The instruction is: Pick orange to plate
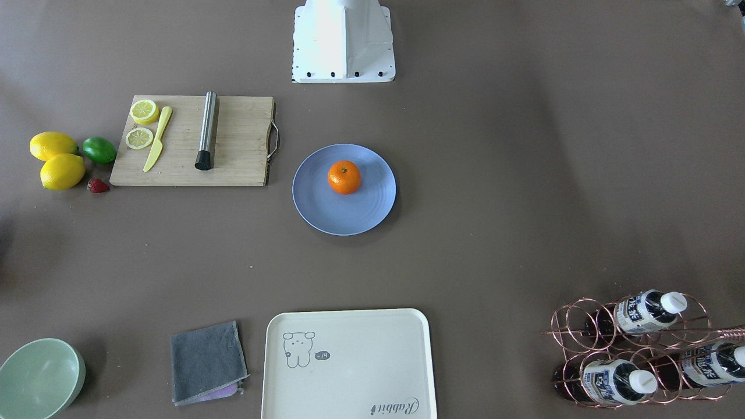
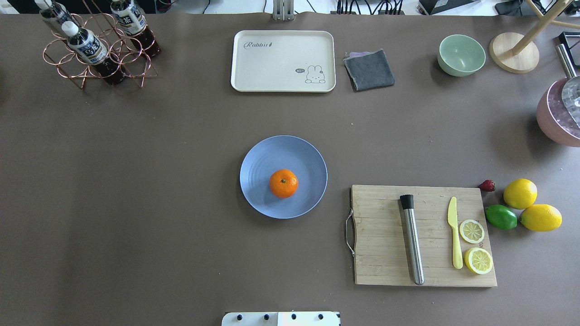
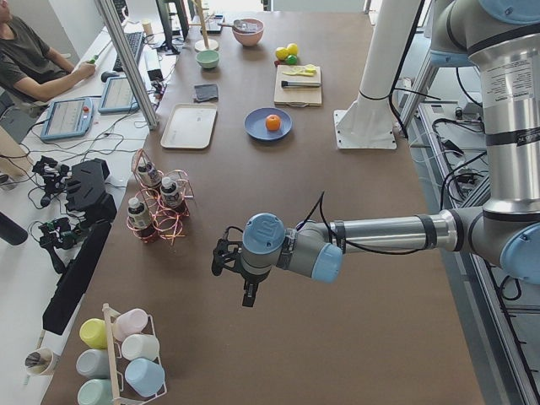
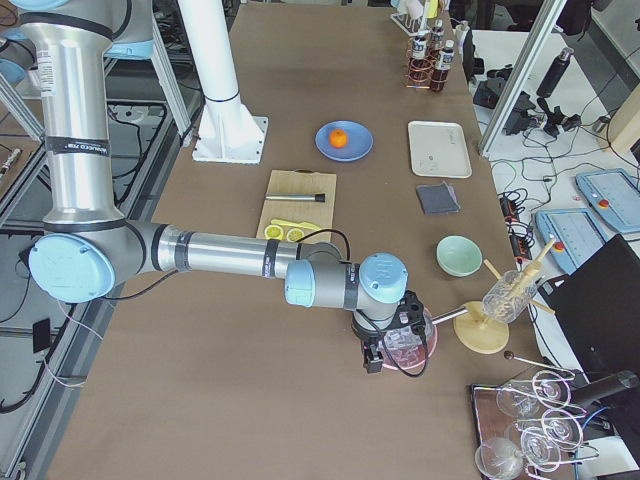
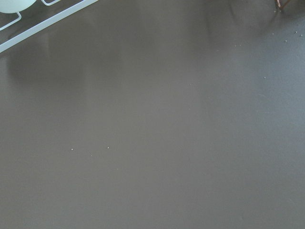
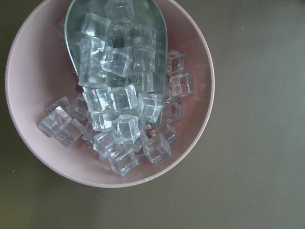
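Observation:
The orange (image 1: 344,177) (image 2: 283,183) rests on the periwinkle-blue plate (image 1: 326,216) (image 2: 270,154) at mid-table, slightly off the plate's centre. Both also show small in the side views, orange (image 3: 272,122) (image 4: 340,138) on plate (image 3: 256,132) (image 4: 358,150). Neither gripper is near them. My left gripper (image 3: 223,258) hangs over bare table far out on the left end. My right gripper (image 4: 378,356) hovers above a pink bowl of ice cubes (image 6: 190,143) at the right end. Only the side views show the grippers, and both are open.
A wooden cutting board (image 2: 385,235) carries a metal rod, a yellow knife and lemon slices. Two lemons (image 2: 520,193), a lime (image 2: 500,217) and a strawberry lie beside it. Farther off are a cream tray (image 2: 283,61), a grey cloth (image 2: 369,69), a green bowl (image 2: 461,55) and a copper bottle rack (image 2: 97,59).

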